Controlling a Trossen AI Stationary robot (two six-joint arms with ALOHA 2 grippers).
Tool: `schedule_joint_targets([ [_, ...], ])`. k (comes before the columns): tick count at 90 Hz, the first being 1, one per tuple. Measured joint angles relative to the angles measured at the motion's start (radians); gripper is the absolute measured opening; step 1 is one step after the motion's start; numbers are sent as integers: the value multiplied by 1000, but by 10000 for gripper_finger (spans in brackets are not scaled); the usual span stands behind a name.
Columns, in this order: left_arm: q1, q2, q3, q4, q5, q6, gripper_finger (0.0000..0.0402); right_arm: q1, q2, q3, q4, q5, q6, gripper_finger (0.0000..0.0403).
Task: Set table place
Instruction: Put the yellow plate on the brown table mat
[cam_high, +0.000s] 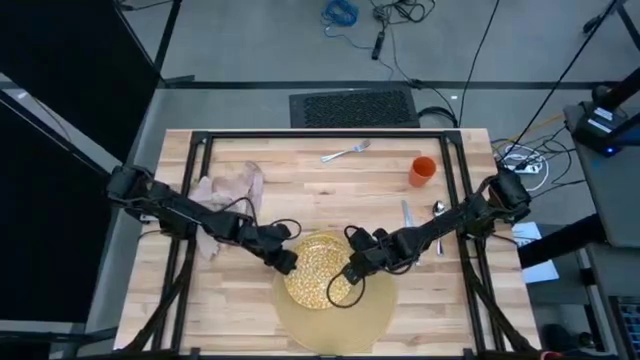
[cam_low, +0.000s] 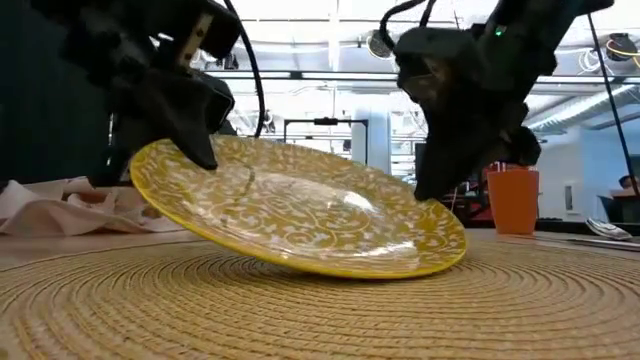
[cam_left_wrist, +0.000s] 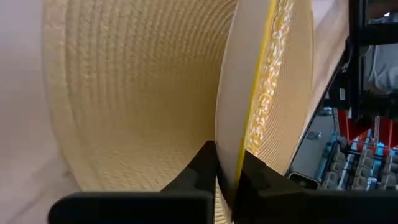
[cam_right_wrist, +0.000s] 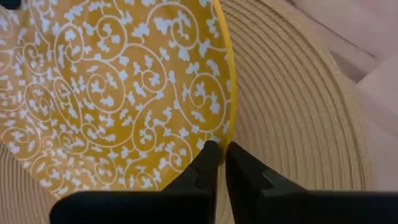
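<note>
A yellow plate (cam_low: 300, 210) with a white scroll pattern hangs tilted over the round tan placemat (cam_high: 345, 318). Its left side is raised and its right side is low, close to the mat. My left gripper (cam_high: 286, 261) is shut on the plate's left rim. My right gripper (cam_right_wrist: 218, 155) stands shut at the plate's right rim, pointing down at it. A beige napkin (cam_high: 228, 196) lies crumpled at the far left. Farther back lie a fork (cam_high: 346, 152), a knife (cam_high: 407, 213) and a spoon (cam_high: 438, 210), beside an orange cup (cam_high: 422, 170). My left gripper pinches the plate's left rim (cam_left_wrist: 231, 163) between its two fingers, one on the patterned top and one on the pale underside. It comes in from the table's left. The plate is tilted, with the held side up. My right gripper's shut fingertips (cam_right_wrist: 210, 151) sit at the plate's right rim (cam_right_wrist: 219, 134); whether they touch it cannot be told.
The black frame (cam_high: 330, 133) rings the wooden table (cam_high: 300, 170). Bare wood shows between the napkin and the cutlery, and at the near left beside the placemat. Cables and a grille lie on the floor beyond the far edge.
</note>
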Motion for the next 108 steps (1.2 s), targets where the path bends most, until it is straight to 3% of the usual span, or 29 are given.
schedule_joint_targets([
  [31,-70,84,52,36,4,-56,0,71,0,8,-2,-21,64,0],
  [58,-106,276,228,46,98,-40,0,148,-5,9,-66,-28,137,0],
  [108,-133,319,251,57,146,-17,0,232,-5,12,23,-41,228,1],
])
